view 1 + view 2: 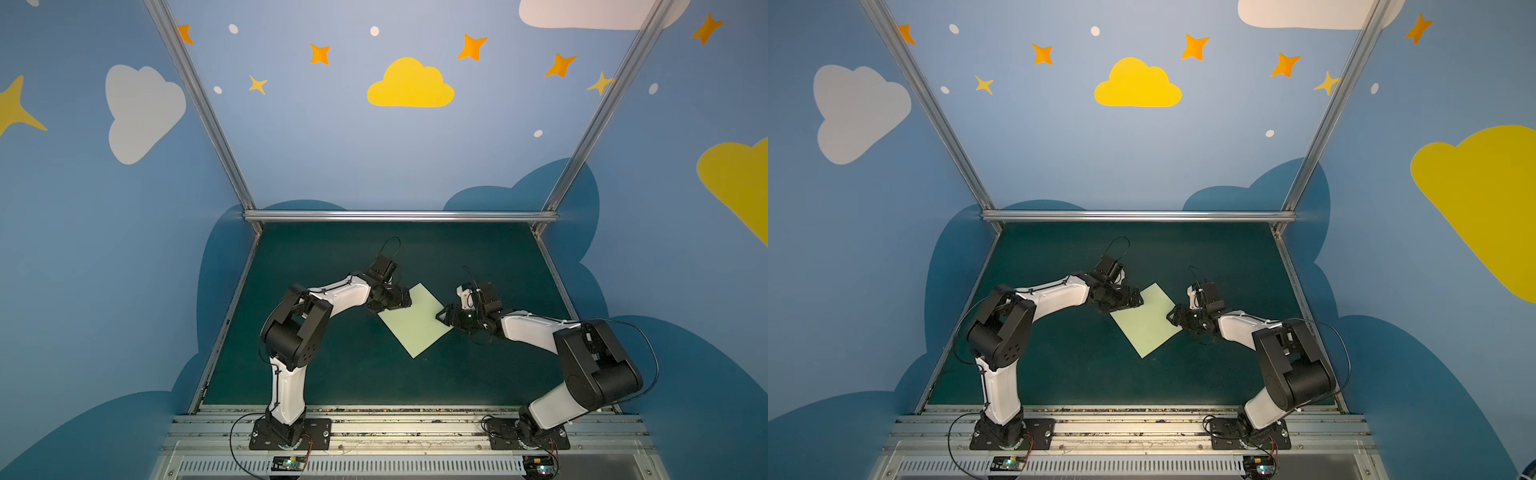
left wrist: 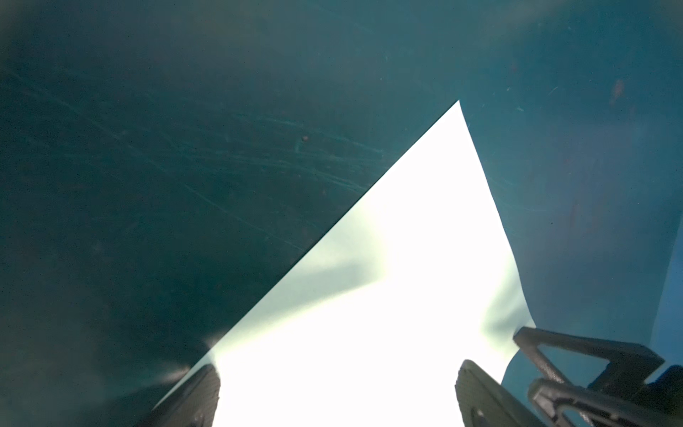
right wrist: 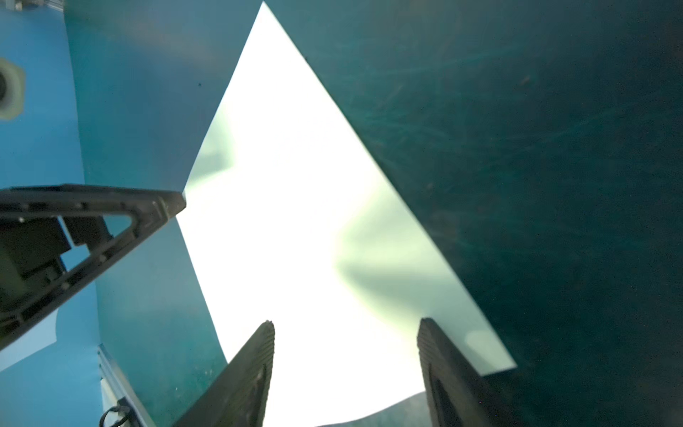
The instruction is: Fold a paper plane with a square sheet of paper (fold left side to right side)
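The square sheet of paper (image 1: pixel 415 322) is lying unfolded on the dark green table (image 1: pixel 353 374). It is turned cornerwise like a diamond and sits about midway between the two arms in both top views (image 1: pixel 1144 322).

The left gripper (image 1: pixel 405 301) is reaching low over the sheet's far-left edge. In its wrist view its jaws are standing wide apart, with bright paper (image 2: pixel 369 295) filling the gap between them.

The right gripper (image 1: pixel 442 313) is leaning in at the opposite edge, near the right-hand corner. Its fingers (image 3: pixel 251 369) are parted too, though less widely, and they are straddling the sheet (image 3: pixel 295 222) rather than pinching it.

Whether either set of fingertips is actually pressing on the paper cannot be told. The sheet's edge nearest the right gripper is curling up slightly.
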{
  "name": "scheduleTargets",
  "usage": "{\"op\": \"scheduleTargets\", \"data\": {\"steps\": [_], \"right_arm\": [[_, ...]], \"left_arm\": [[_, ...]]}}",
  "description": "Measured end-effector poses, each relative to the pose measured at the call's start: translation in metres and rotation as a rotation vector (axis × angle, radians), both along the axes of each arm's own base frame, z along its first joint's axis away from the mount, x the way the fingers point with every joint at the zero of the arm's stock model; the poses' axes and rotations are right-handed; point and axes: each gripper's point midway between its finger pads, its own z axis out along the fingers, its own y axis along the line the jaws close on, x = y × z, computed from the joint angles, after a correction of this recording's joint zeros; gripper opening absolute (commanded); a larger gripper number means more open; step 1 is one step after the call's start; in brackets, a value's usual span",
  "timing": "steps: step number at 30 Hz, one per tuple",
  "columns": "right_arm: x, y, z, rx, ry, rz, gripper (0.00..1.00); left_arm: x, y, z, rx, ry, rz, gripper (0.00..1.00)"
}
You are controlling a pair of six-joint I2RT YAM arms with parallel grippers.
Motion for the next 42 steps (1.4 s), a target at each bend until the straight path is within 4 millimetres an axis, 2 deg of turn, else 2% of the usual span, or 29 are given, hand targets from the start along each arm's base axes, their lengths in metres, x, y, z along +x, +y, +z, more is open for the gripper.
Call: {"op": "scheduleTargets", "data": {"steps": [3, 7, 11, 16, 21, 27, 34, 42], "right_arm": [[-0.003, -0.001, 0.001, -0.005, 0.002, -0.007, 0.70], [-0.018, -0.021, 0.005, -0.068, 0.011, -0.044, 0.74], [-0.020, -0.046, 0.008, -0.123, 0.008, -0.103, 0.75], [-0.020, -0.058, -0.002, -0.160, 0.033, -0.119, 0.71], [-0.011, -0.051, -0.004, -0.148, 0.019, -0.102, 0.63], [0.002, -0.028, -0.005, -0.121, -0.016, -0.063, 0.58], [0.010, -0.002, -0.003, -0.042, -0.040, -0.048, 0.58], [0.014, 0.013, -0.001, 0.049, -0.042, -0.055, 0.58]], "left_arm": [[0.000, 0.000, 0.000, 0.001, -0.001, -0.002, 1.00], [0.000, 0.000, 0.000, 0.003, -0.003, -0.008, 1.00], [-0.001, -0.001, 0.000, 0.005, -0.005, -0.014, 1.00], [-0.001, -0.001, 0.000, 0.008, -0.001, -0.016, 1.00], [-0.001, -0.001, 0.000, 0.009, 0.000, -0.018, 1.00], [-0.001, -0.001, 0.000, 0.009, 0.000, -0.018, 1.00], [-0.001, -0.001, 0.000, 0.010, 0.001, -0.019, 1.00], [-0.001, -0.001, -0.001, 0.010, 0.001, -0.022, 1.00]]}}
